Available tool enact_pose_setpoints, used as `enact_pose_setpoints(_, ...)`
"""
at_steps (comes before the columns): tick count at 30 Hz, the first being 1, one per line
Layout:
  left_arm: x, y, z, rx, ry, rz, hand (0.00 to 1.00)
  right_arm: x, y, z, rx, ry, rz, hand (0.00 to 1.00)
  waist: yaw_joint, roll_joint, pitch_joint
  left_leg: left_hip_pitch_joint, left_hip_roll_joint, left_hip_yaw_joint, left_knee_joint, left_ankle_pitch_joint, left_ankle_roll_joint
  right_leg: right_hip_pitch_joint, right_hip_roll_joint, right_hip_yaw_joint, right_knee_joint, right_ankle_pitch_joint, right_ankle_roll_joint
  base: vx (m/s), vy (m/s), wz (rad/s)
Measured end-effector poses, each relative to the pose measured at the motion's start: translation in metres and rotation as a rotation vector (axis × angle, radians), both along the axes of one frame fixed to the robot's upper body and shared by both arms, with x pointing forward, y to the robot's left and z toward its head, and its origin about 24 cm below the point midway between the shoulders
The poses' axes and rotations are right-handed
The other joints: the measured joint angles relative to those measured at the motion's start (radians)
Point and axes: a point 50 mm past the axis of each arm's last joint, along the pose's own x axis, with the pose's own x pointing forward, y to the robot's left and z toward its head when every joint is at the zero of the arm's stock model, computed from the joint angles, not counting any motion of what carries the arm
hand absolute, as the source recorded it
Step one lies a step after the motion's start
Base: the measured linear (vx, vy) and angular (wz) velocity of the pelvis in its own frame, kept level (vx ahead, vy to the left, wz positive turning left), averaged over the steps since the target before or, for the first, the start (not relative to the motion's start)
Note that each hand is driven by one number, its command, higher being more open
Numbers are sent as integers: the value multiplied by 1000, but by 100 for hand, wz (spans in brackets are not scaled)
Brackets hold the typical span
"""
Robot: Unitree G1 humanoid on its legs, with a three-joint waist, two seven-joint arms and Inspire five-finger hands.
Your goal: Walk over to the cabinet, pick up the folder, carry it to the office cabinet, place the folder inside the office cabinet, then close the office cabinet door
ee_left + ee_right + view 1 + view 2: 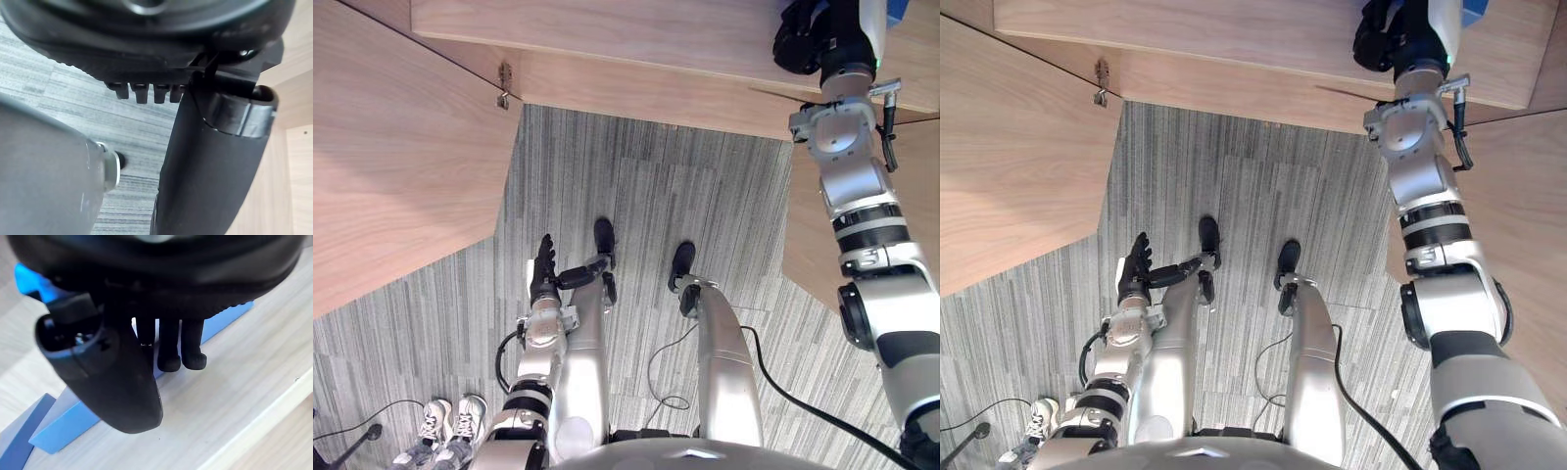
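1. Evidently the robot stands at an open cabinet. In the left eye view, the right hand [800, 37] reaches onto a pale wooden shelf [607, 29] at 1 o'clock, with a corner of the blue folder [898, 10] just beyond it. A door [391, 166] stands swung out at 9 o'clock, its hinge [504, 86] at 11 o'clock. The left hand [544, 266] hangs at 7 o'clock over the grey carpet [656, 196], fingers straight and empty. A person's shoes [452, 419] show at 8 o'clock.
2. The right eye view gives the same layout: right hand on the shelf at 1 o'clock, folder corner beside it, and no writing that can be read.
3. In the left wrist view, the left hand is relaxed and wide, holding nothing, with carpet and wood panel past it.
4. In the right wrist view, the folder lies flat on the shelf. The fingers [169, 355] come down at its edge, the thumb stands opposite, and the edge seems pinched between them.
5. Judged from the open door and the flat-lying folder, the step in hand is probably placing it inside, though a pick-up cannot be ruled out.
6. If placing, the next move calls for letting go and drawing the hand straight back without dragging the folder, then swinging the door shut.
7. No label or print is legible on the folder or the wood.
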Motion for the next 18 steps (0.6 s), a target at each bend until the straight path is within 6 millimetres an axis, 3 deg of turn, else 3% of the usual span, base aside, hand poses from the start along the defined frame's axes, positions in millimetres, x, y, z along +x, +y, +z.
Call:
enact_pose_setpoints(12, 0, -13, -2, -36, 4, -4, 100, -1, -24, 24, 131, -46, -67, 0, -13, 11, -2, 38, -9, 3, -38, 20, 2, 36, -4, -3, -38, 22, 4, 2, -1, 0)
enact_pose_setpoints(18, -3, -15, -6, -46, 25, -14, 100, -19, -18, 9, 185, -118, 21, 0, -19, 11, -2, 79, -3, 11, -28, 11, 3, 81, -1, 1, -44, 24, 7, 5, -2, -4)
